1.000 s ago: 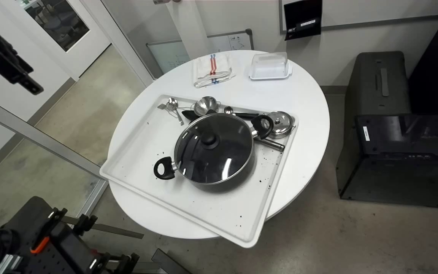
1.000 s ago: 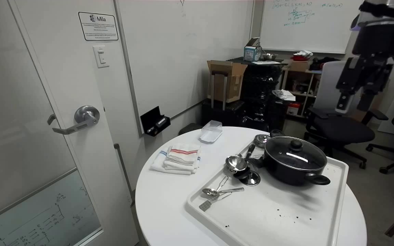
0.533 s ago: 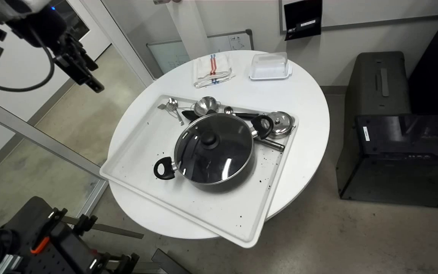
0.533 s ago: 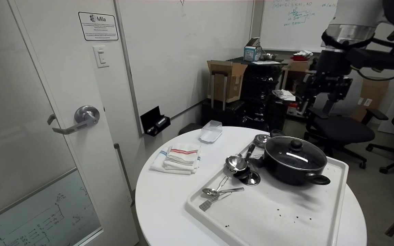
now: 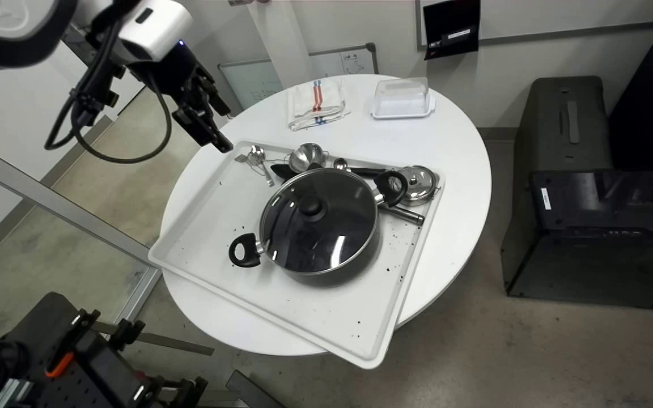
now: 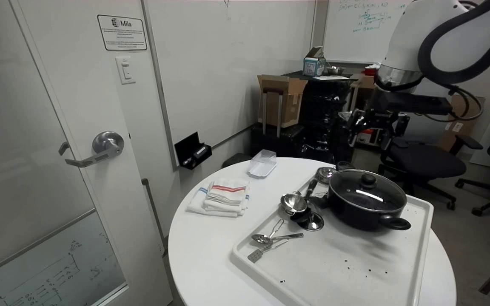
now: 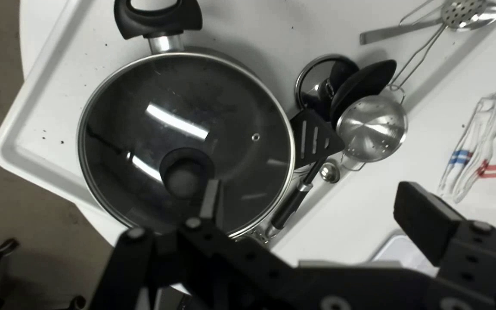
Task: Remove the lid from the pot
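Note:
The glass lid [image 5: 332, 232] sits flat on the black pot [image 5: 355, 271], with its dark knob [image 5: 311, 207] upright in the middle. The lid [image 6: 347, 189] and pot [image 6: 351, 214] show likewise in the exterior view. In the wrist view the whole lid [image 7: 230, 107] fills the left half, and its knob [image 7: 183, 176] is just beyond one fingertip. My gripper [image 7: 310, 200] is open and empty, with its fingers wide apart. In both exterior views the gripper [image 5: 227, 130] [image 6: 369, 142] hangs above the tray's far edge, short of the pot, higher than the lid.
The pot stands on a white tray [image 5: 207, 226] on a round white table [image 5: 457, 226]. Beside it lie a metal strainer [image 5: 306, 157], a small lidded metal pot [image 5: 417, 184], a black spatula [image 7: 312, 137] and spoons [image 6: 264, 239]. Folded towels [image 5: 316, 105] and a clear box [image 5: 401, 99] stand behind.
My arm has swung in from the side toward the table and lowered; the gripper is now nearer the pot. The lid, pot and other things have not moved.

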Robot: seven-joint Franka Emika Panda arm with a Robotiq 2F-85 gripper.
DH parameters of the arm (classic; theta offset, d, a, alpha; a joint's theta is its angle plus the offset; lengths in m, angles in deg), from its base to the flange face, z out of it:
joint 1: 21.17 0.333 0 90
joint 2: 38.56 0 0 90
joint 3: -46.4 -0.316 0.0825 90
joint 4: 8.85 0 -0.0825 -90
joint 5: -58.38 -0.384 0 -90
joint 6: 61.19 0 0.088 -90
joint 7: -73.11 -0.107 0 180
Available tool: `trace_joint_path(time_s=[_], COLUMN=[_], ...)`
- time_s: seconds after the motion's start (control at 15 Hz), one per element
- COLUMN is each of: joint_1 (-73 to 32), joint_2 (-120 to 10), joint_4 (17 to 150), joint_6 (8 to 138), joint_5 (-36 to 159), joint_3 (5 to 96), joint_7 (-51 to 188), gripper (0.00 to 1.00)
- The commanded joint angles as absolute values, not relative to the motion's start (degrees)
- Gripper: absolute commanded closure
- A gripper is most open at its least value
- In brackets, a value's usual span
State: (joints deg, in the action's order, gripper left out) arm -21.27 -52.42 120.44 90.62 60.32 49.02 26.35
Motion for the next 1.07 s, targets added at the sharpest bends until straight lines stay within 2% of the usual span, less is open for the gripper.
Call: trace_joint_path(time_s=[0.0,0.53,1.0], joint_1=[-18.7,-15.5,-14.5], joint_2=[-58.1,-66.6,-72.2], joint_4=[116.1,112.1,110.0], joint_6=[92.3,92.4,91.3], joint_5=[63.3,66.1,65.3], joint_3=[54.2,62.1,64.1], joint_7=[20.0,13.8,13.4], gripper=[0.00,0.00,0.00])
